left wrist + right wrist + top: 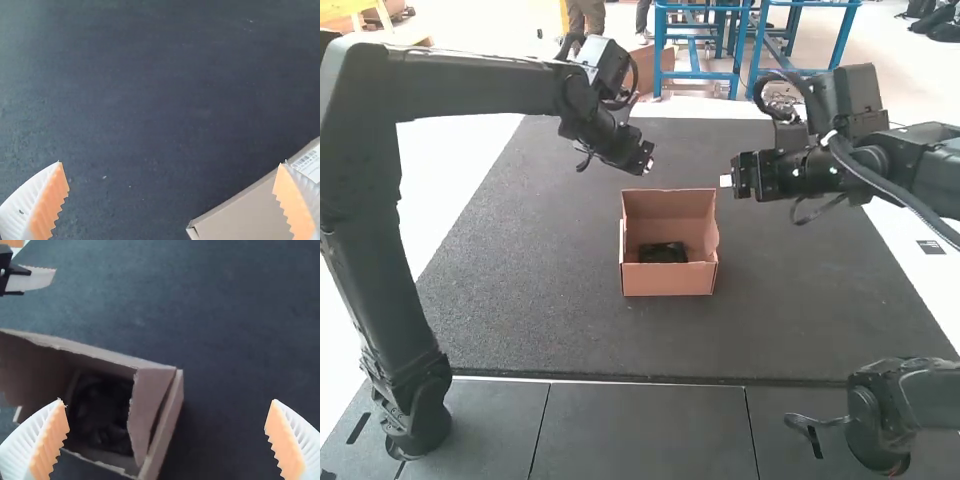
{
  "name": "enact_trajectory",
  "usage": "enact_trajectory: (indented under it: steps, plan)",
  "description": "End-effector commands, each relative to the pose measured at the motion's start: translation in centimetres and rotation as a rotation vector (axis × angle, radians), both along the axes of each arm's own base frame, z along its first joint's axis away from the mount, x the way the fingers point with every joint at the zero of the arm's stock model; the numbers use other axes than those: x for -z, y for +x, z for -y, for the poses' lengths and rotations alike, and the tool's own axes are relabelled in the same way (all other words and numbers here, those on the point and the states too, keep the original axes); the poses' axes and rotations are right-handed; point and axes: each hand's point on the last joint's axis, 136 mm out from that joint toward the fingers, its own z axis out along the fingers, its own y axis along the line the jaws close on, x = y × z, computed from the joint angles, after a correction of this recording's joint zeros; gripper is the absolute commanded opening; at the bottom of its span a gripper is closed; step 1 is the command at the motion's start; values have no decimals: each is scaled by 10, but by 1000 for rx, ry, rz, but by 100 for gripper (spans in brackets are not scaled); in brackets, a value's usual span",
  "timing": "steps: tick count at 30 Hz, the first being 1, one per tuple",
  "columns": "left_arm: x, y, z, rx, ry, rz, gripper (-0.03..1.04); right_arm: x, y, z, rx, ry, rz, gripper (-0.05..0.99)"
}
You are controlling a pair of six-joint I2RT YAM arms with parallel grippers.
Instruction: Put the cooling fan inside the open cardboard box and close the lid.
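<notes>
An open cardboard box [668, 255] stands mid-mat with its lid flap upright at the back. The black cooling fan [662, 253] lies inside it, also seen as a dark shape, the fan [100, 410], in the right wrist view. My left gripper [642, 160] hangs above and behind the box's back left corner, open, with a corner of the box [245, 215] between its fingers' far ends in its wrist view. My right gripper [728, 182] hovers just right of the lid's top edge, open and holding nothing, looking down on the box [150, 405].
The dark mat [520, 260] covers the table around the box, with pale table surface [470, 150] to the left. Blue metal frames [720, 40] stand beyond the mat's far edge.
</notes>
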Motion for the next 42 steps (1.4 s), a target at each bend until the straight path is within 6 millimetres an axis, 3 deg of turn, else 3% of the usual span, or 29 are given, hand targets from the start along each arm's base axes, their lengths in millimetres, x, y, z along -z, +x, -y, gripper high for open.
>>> enact_trajectory:
  steps: [1,7,12,15,20,32,38,40,42]
  plan:
    - [-3,-6,29,58,-36,-14,97,-39,-5,-2,-8,68,43,91]
    - [21,-35,65,147,-28,-108,97,-51,-25,-3,-19,141,-60,90]
    - [31,-61,80,207,-13,-174,97,-54,-33,-1,-25,175,-104,90]
    - [39,-69,81,216,-1,-207,97,-51,-34,1,-21,173,-120,90]
    - [71,-83,78,204,22,-304,97,-51,-36,2,-19,179,-137,90]
    - [125,-85,79,193,62,-392,97,-40,-55,4,-28,165,-211,90]
    - [126,-84,78,187,65,-395,97,-40,-62,4,-44,158,-228,90]
    - [112,-78,80,181,43,-366,97,-44,-61,4,-45,165,-213,90]
    - [76,-63,77,144,-8,-303,97,-49,-56,2,-46,177,-186,90]
